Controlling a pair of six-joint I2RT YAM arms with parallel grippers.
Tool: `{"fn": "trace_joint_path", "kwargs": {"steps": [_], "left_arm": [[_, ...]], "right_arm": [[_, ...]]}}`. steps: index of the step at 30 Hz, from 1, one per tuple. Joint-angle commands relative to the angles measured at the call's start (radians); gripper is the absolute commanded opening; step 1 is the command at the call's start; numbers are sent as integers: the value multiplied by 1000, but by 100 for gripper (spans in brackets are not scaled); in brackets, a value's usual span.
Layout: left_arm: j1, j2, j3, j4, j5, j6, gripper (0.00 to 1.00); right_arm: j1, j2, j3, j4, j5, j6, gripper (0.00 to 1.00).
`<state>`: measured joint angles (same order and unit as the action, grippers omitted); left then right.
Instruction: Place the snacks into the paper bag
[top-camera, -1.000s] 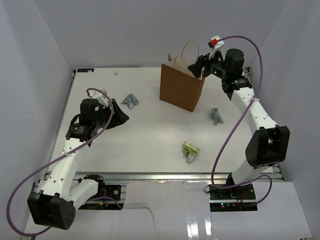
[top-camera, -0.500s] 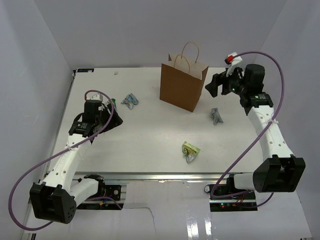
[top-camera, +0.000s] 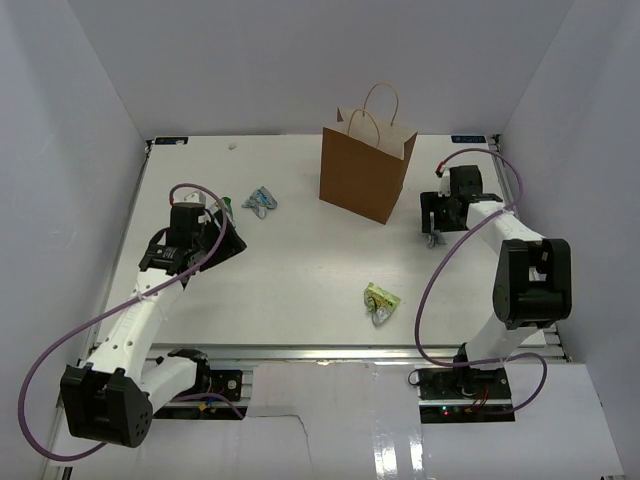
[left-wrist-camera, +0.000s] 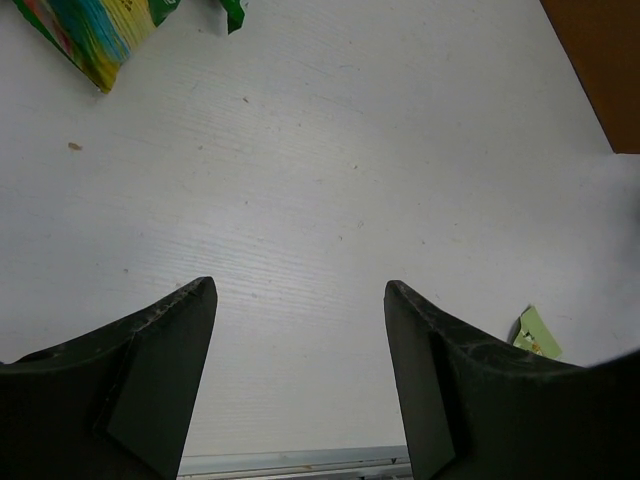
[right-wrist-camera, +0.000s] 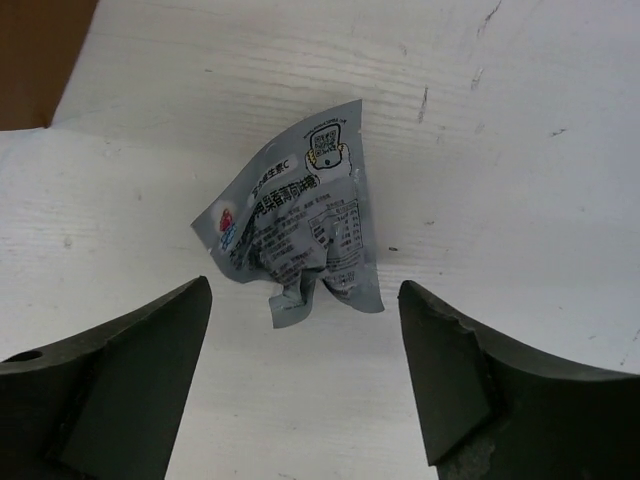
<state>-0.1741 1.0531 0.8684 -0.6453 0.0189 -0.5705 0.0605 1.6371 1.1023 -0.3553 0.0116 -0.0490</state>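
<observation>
2 grippers, both wide open and empty: my right gripper (right-wrist-camera: 305, 290) hangs directly over the silver packet (right-wrist-camera: 295, 235), its long axis crossing my finger line, just right of the paper bag (top-camera: 362, 175); my left gripper (left-wrist-camera: 300, 290) hovers well apart.

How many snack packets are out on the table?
4: grey packet at the right gripper, yellow-green packet near the front, silver packet left of the paper bag, green packet by the left gripper. More may be hidden in the bag.
</observation>
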Motion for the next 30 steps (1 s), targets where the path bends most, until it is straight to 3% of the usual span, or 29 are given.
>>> {"fn": "trace_joint_path", "kwargs": {"steps": [1,5,8,11,12,13,17,23,30], "left_arm": [[-1,-50,-29,4,21,-28,78],[-1,-71,-66,12,39,-40,78],[-2,-71,-74,18,49,-42,78],[-1,-64,-75,22,56,-40,78],[-1,-64,-78,24,59,-42,78],[-2,-62,-77,27,64,-43,78],[-1,-91,-89,94,160,-28,78],[-2,-113,-135,219,334,-22,78],[-2,-88,-143,237,375,-37,79]], "right_arm": [[5,62,44,33,21,6,80],[5,127,41,33,-45,20,68],[5,155,33,35,-67,37,52],[5,144,22,55,-56,35,31],[4,127,18,58,-62,22,12],[4,115,16,67,-67,14,8],[-1,-50,-16,122,-172,-80,8],[-13,-362,-56,298,-777,-340,8],[30,-272,191,438,-857,-161,8]]}}
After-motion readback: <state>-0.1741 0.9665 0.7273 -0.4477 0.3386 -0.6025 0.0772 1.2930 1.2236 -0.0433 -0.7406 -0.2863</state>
